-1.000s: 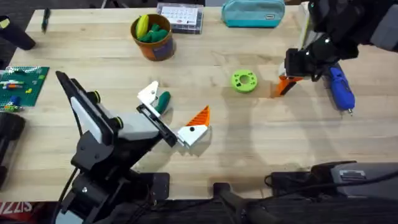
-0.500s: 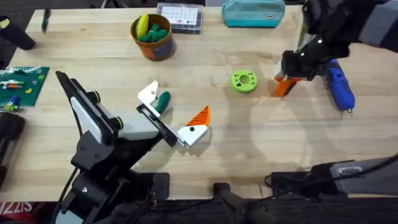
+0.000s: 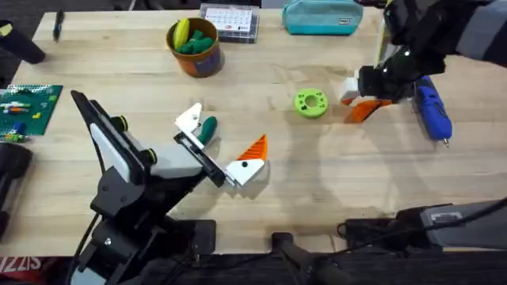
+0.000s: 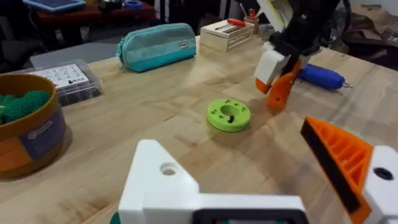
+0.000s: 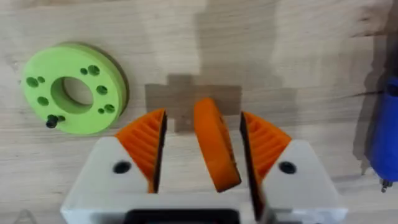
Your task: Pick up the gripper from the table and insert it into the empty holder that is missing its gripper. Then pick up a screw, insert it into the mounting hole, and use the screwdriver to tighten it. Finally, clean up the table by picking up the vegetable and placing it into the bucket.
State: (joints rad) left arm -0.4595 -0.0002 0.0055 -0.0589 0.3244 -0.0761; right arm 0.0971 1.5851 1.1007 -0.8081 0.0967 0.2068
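tabletop: light wood | my landmark: lime ring | screwdriver well right of it | bucket, teal pouch beyond | vegetable left

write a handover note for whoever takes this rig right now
Right claw: opening around the loose orange finger, beside the lime ring.
Left claw: open, holding nothing; its bare holder has no orange part.
Vegetable lies on the table next to the holder. Bucket stands at the far edge. Screwdriver lies by the right claw.
Done: finger reached.
Left: grasp it, seat it in the holder, fit and tighten a screw, put the vegetable in the bucket.
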